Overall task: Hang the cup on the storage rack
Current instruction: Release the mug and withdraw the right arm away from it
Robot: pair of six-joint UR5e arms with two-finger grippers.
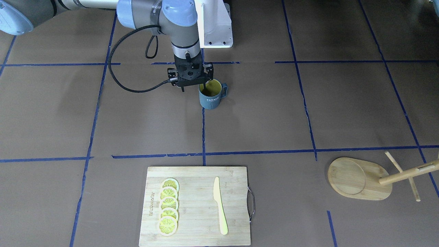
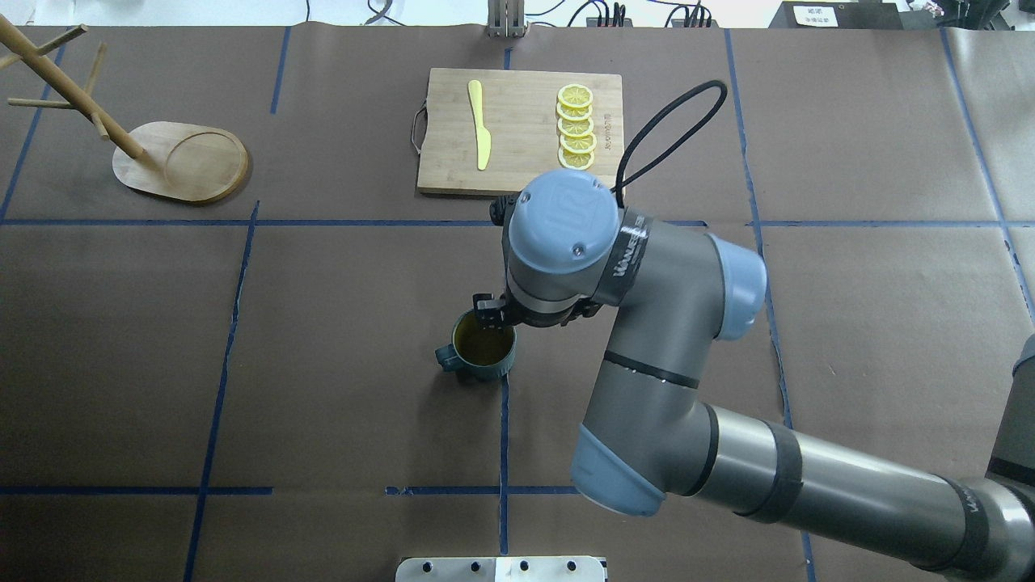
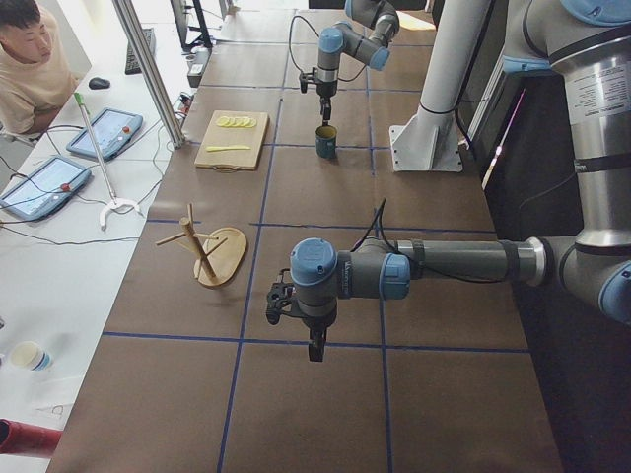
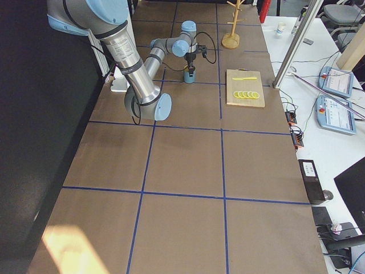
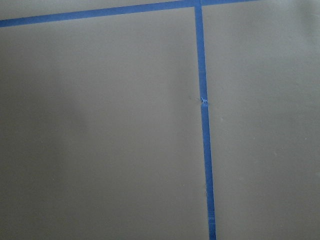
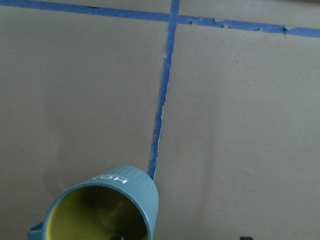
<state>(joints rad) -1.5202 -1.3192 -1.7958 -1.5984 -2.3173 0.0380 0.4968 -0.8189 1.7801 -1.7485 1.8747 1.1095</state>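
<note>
The right gripper (image 1: 193, 87) is spread, 1 finger inside the HOME mug (image 1: 210, 98). The mug is likely stiff, slick, breakable ceramic, so pinch the rim wall between the fingers firmly.

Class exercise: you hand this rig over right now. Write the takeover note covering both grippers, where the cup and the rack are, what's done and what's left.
Right gripper: open, straddling the cup's wall with one finger inside the rim.
Left gripper: over bare table, away from the job; I can't tell if it is open or shut.
Cup: upright on the table, handle on the side away from the right gripper.
Storage rack: upright at the far corner on the robot's left, pegs bare.
Done: approach to the cup.
Left: close, lift, carry to the rack, hang by the handle.
</note>
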